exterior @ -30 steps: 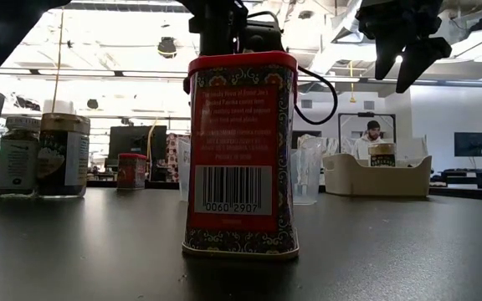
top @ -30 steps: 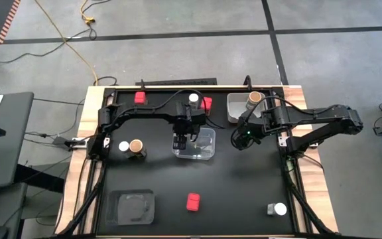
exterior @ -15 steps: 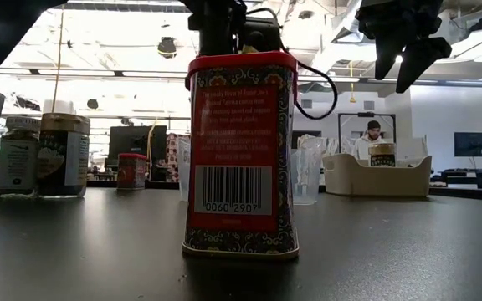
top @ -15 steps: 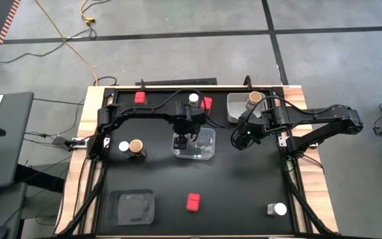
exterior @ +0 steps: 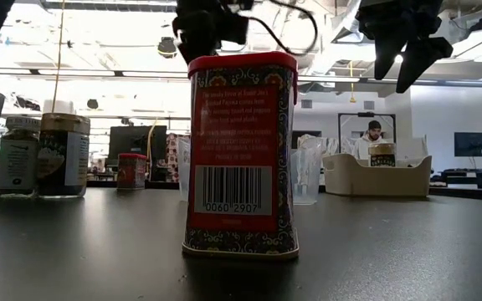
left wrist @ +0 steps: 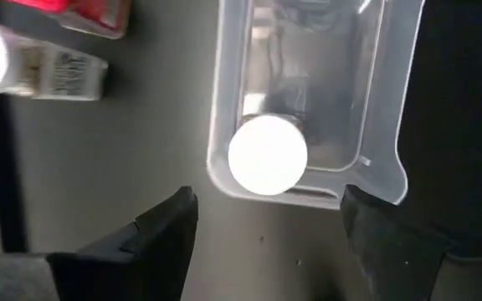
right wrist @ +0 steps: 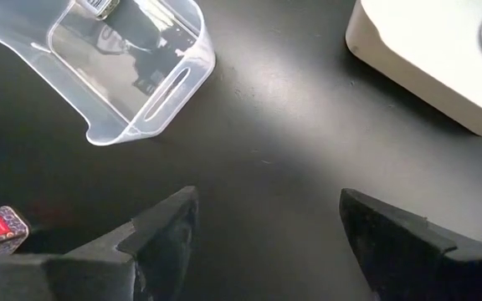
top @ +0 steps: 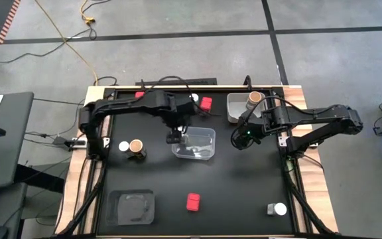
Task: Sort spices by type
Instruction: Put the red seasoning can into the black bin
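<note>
My left gripper (top: 173, 137) (left wrist: 266, 238) hangs open above the left end of the clear tray (top: 202, 145) (left wrist: 375, 100). A clear jar with a white round lid (left wrist: 268, 155) stands upright inside that end of the tray. My right gripper (top: 244, 139) (right wrist: 262, 242) waits open over bare table, right of the tray. A tan-brown jar (top: 254, 98) stands in the white tray (top: 234, 109). A red box (top: 192, 201) (exterior: 241, 155) stands near the front edge. Behind the clear tray stand another white-lidded jar (top: 193, 98) and a red box (top: 206, 103).
A white-lidded jar (top: 123, 146) and a tan-brown jar (top: 135, 145) stand together at the left. A grey tray (top: 132, 206) sits at the near left, a white-lidded jar (top: 279, 209) at the near right. A red box (top: 138, 95) shows at the far left, partly under the left arm.
My left gripper has risen out of the clear tray, most of it in the last half second. The white-lidded jar stays standing in the tray.
</note>
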Robot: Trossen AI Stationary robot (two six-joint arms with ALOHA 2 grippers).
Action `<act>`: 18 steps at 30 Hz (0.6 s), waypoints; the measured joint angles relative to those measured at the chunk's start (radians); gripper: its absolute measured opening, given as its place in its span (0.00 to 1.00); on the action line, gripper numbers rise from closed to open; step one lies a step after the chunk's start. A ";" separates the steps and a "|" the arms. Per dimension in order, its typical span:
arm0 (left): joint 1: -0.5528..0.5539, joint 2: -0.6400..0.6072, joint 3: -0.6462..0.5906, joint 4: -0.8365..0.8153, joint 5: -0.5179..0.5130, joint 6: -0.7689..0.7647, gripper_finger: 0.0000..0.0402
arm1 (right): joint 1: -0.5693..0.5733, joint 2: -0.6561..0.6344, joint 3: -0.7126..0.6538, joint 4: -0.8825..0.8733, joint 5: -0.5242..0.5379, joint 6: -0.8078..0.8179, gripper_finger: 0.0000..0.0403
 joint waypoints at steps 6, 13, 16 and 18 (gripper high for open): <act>0.001 -0.073 0.000 -0.069 -0.204 -0.029 0.70 | 0.000 0.000 0.000 0.001 0.000 0.018 0.79; 0.099 -0.088 -0.002 -0.191 -0.389 -0.059 0.69 | 0.000 0.005 0.000 0.006 0.000 0.032 0.79; 0.177 -0.089 -0.039 -0.223 -0.393 -0.117 0.66 | 0.000 0.008 0.000 0.008 0.000 0.038 0.79; 0.235 -0.100 -0.082 -0.211 -0.375 -0.149 0.64 | 0.000 0.012 0.000 0.011 0.000 0.039 0.79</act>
